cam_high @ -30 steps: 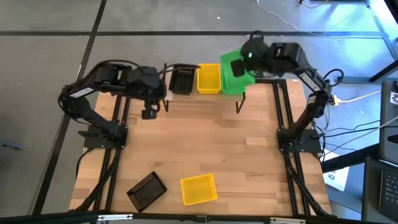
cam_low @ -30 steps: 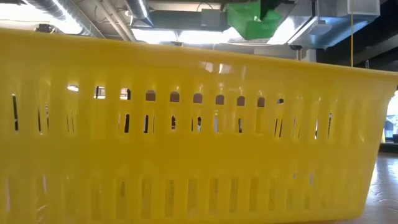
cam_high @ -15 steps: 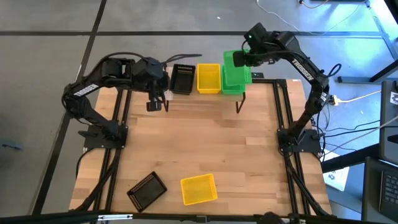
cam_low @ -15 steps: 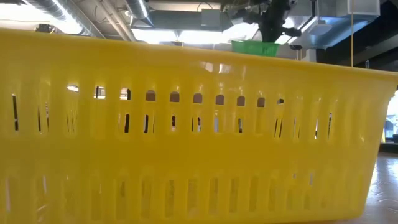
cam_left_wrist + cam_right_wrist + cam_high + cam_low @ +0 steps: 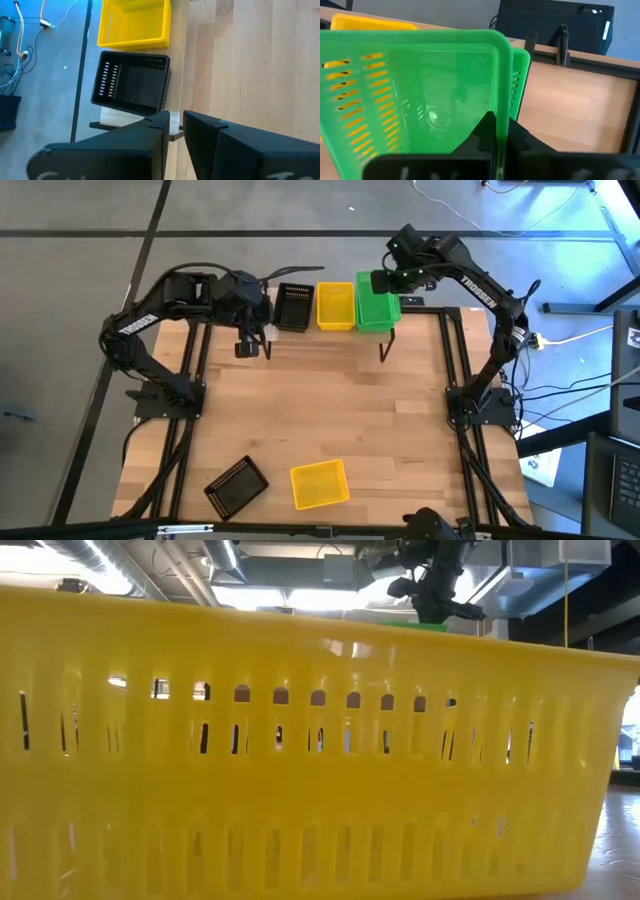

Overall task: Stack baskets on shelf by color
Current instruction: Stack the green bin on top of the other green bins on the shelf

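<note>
1. Grey concrete floor is surrounding a light wooden bench [image 5: 330,410] in the high view, with the shelf [image 5: 325,332] sitting along the bench's 12 o'clock edge.

2. On the shelf, a black basket [image 5: 293,307], a yellow basket [image 5: 336,306] and a green stack [image 5: 377,307] are sitting side by side, the green at the 1 o'clock end.

3. The right gripper [image 5: 381,282] is hanging at the far rim of the green stack. In the right wrist view its fingers [image 5: 492,131] are clamping the rim of the top green basket [image 5: 415,95], with a second green rim [image 5: 521,82] peeking out just beyond it.

4. The step in hand looks like seating this green basket into its stack; the next move is probably calling for the fingers to release the rim and lift straight clear so the stack is not tipping.

5. The left gripper [image 5: 247,346] is waiting just in front of the shelf near 11 o'clock, its fingers [image 5: 200,135] pressed nearly together around nothing.

6. A loose black basket [image 5: 236,485] and a loose yellow basket [image 5: 320,484] are lying near the 6 o'clock edge, yet to be shelved.

7. The low view is almost wholly blocked by that loose yellow basket's wall [image 5: 300,760], showing only a sliver of green under the right arm; only the right wrist view is revealing the grip.
</note>
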